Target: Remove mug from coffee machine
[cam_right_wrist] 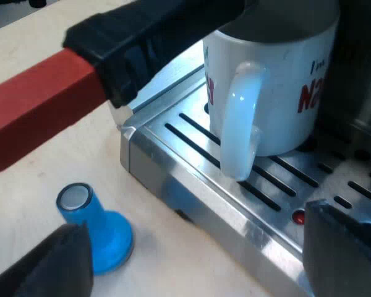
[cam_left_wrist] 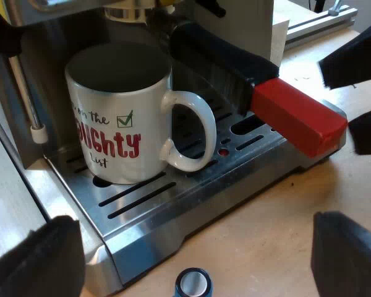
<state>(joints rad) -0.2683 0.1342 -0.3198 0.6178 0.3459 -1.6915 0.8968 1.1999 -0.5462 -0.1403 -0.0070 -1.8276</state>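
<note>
White mug (cam_left_wrist: 119, 127) on drip tray (cam_left_wrist: 173, 207) | blue tamper (cam_right_wrist: 94, 226) beside | left claw (cam_left_wrist: 195, 253), right claw (cam_right_wrist: 198, 247) spread, empty

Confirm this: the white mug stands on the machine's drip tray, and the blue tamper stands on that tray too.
Not quite. The mug does stand on the drip tray, but the blue tamper stands on the table beside it, as the right wrist view shows.

The mug (cam_left_wrist: 120, 117) stands upright on the drip tray (cam_left_wrist: 173, 204) of the espresso machine (cam_left_wrist: 55, 37). The holder (cam_left_wrist: 260, 93) is locked into the machine's front above the mug, its handle reaching out over the tray beside the mug's handle. The tamper (cam_right_wrist: 93, 229) stands on the counter (cam_left_wrist: 260, 241) near the tray's edge, apart from it.
</note>
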